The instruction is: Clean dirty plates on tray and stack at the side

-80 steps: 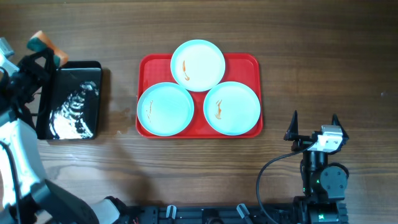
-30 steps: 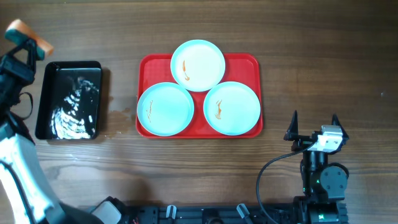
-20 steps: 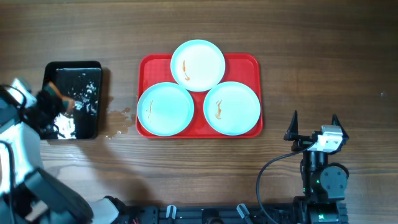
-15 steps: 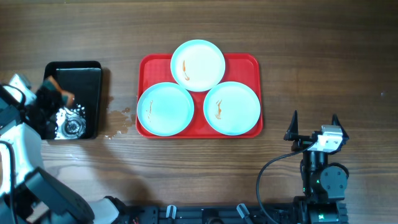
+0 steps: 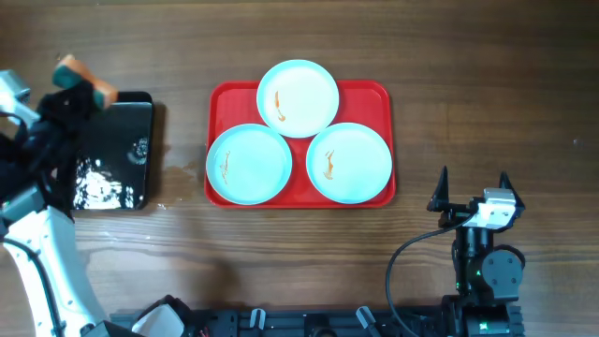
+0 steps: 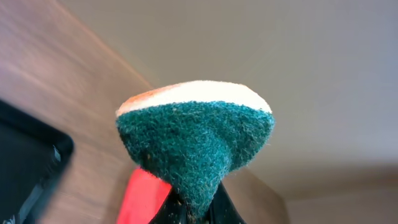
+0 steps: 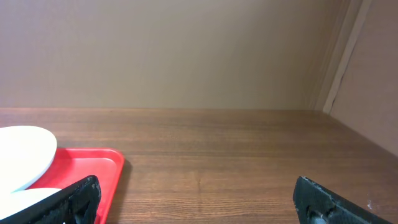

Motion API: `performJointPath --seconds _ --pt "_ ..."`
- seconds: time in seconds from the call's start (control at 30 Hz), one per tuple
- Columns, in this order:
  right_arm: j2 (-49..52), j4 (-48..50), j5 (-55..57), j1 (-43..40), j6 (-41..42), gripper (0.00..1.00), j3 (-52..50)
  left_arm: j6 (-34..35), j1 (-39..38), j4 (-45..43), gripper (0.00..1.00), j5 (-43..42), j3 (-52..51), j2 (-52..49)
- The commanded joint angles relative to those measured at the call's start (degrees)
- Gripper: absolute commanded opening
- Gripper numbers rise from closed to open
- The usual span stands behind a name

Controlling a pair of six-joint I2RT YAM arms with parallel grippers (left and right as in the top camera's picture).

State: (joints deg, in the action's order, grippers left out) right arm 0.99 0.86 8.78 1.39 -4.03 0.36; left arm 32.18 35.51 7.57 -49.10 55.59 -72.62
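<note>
Three pale mint plates lie on the red tray (image 5: 225,98) mid-table: a far one (image 5: 298,98), a near-left one (image 5: 249,164) and a near-right one (image 5: 349,162), each with a small orange-brown smear. My left gripper (image 5: 77,94) is raised over the far edge of the black tray, well left of the red tray. It is shut on a sponge (image 6: 196,149) with a green scrub face and an orange-white back. My right gripper (image 5: 474,178) stands open and empty, near and to the right of the red tray (image 7: 87,162). Two plates' edges show in the right wrist view.
A glossy black tray (image 5: 117,154) holding wet foam sits at the left of the table. Small water drops (image 5: 173,173) lie on the wood between it and the red tray. The right arm's base and cable (image 5: 487,271) stand at the front right edge.
My left gripper dipped the sponge down into the black tray, then lifted it back up toward the tray's far edge. The right arm has not moved.
</note>
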Motion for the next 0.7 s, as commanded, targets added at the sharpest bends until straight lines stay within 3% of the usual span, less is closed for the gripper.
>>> performJointPath --seconds 0.0,0.07,0.17,0.23,0.37,0.43,0.53,0.67 --pt "-0.6 0.2 -0.9 -0.3 -0.5 1.0 -0.1 1.5 -2.6 4.7 0.04 8.6 0.6 0.5" --pt "-0.6 0.2 -0.9 -0.3 -0.5 1.0 -0.1 0.7 -3.0 9.9 0.04 18.3 0.6 0.5" --pt "-0.6 0.2 -0.9 -0.3 -0.5 1.0 -0.1 -7.1 -3.4 14.6 0.04 21.0 0.6 0.5" --pt "-0.6 0.2 -0.9 -0.3 -0.5 1.0 -0.1 -7.8 -3.6 15.7 0.04 26.1 0.6 0.7" --pt "-0.6 0.2 -0.9 -0.3 -0.5 1.0 -0.1 -8.4 -3.6 19.6 0.04 45.8 0.6 0.6" --pt "-0.6 0.2 -0.9 -0.3 -0.4 1.0 -0.1 -15.0 -3.7 20.4 0.04 55.1 0.5 0.2" --pt "-0.6 0.2 -0.9 -0.3 -0.5 1.0 -0.1 -20.0 -3.7 20.9 0.04 57.1 0.5 -1.7" --pt "-0.6 0.2 -0.9 -0.3 -0.5 1.0 -0.1 -21.1 -3.8 18.9 0.04 48.3 0.6 -3.0"
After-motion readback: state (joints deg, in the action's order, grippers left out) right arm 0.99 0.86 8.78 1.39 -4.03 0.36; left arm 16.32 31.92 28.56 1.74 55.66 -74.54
